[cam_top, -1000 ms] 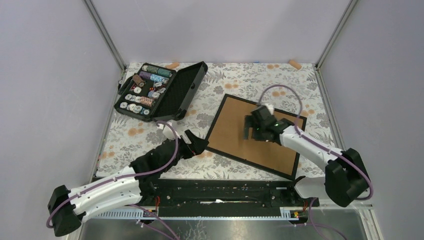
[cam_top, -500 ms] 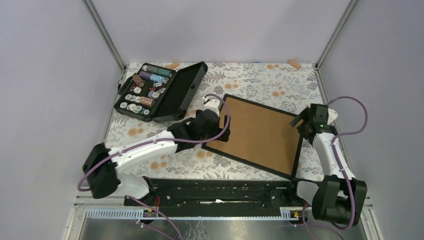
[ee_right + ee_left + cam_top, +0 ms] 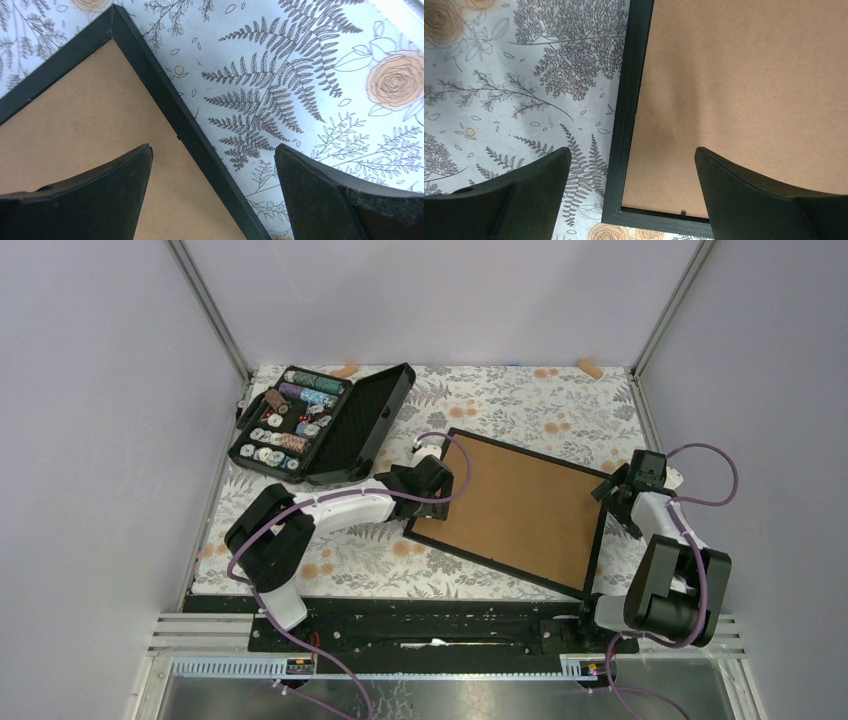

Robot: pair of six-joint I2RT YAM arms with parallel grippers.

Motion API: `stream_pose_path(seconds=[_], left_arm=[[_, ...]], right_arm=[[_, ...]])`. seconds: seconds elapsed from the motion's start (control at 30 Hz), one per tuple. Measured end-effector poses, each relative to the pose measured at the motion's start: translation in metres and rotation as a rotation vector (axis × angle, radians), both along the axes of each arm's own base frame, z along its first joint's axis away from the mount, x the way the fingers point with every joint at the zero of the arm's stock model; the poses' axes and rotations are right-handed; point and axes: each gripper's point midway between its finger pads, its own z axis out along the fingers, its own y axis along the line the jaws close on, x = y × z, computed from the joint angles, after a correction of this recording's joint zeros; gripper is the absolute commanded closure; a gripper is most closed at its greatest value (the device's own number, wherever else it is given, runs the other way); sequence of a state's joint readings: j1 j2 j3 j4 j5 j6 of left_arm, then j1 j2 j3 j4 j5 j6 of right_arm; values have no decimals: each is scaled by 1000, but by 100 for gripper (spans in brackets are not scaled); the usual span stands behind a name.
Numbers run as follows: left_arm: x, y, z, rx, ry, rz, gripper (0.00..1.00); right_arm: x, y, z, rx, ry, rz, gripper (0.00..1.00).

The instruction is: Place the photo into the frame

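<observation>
Top view: the frame (image 3: 512,518) lies flat on the floral tablecloth (image 3: 500,400), brown backing board (image 3: 520,505) facing up, spanning the space between the two tools; the left gripper (image 3: 445,485) stands at its left rim, the right gripper (image 3: 612,496) at its right rim close to the far corner; well to the left of the left gripper and beyond it, an open black case of poker chips (image 3: 320,422) rests on the cloth.

Left wrist view: the left gripper (image 3: 631,195) is spread wide, holding nothing; one finger (image 3: 519,200) is over the cloth, the other finger (image 3: 769,200) over the board; the frame's black rim (image 3: 629,100) runs straight ahead through the gap between them, with one corner of the frame lying just below the gap; whether either finger touches the frame cannot be told.

Right wrist view: the right gripper (image 3: 212,192) is likewise spread and empty; its left-hand finger (image 3: 80,200) hangs over the board, its right-hand finger (image 3: 355,200) over the fern-printed cloth; the frame's rim (image 3: 165,95) passes diagonally between the two, and a corner of the frame lies ahead and to the left of the fingers; contact with the frame cannot be judged here either.
</observation>
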State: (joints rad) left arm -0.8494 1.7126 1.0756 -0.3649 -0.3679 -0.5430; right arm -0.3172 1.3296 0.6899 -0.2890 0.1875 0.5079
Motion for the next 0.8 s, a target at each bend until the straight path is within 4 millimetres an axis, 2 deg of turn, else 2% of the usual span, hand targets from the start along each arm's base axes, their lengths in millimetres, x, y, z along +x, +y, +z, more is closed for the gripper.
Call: stream_pose_path(seconds=[0.2,0.4,0.6,0.8], left_arm=[[-8,7,-21,3,51,1,1],[-11,-5,-29,-113,131,-8,1],[-26,-28,-22,-278,170,-67,4],[-59,-49,-16,-374,200,-116,4]], right_arm=[[10,9,-9,46,-11,66,0],[18,22,-21,113,-11,138,0],[29,33,-17,166,-50,183,0],[52,17,-13,140,-64,194,0]])
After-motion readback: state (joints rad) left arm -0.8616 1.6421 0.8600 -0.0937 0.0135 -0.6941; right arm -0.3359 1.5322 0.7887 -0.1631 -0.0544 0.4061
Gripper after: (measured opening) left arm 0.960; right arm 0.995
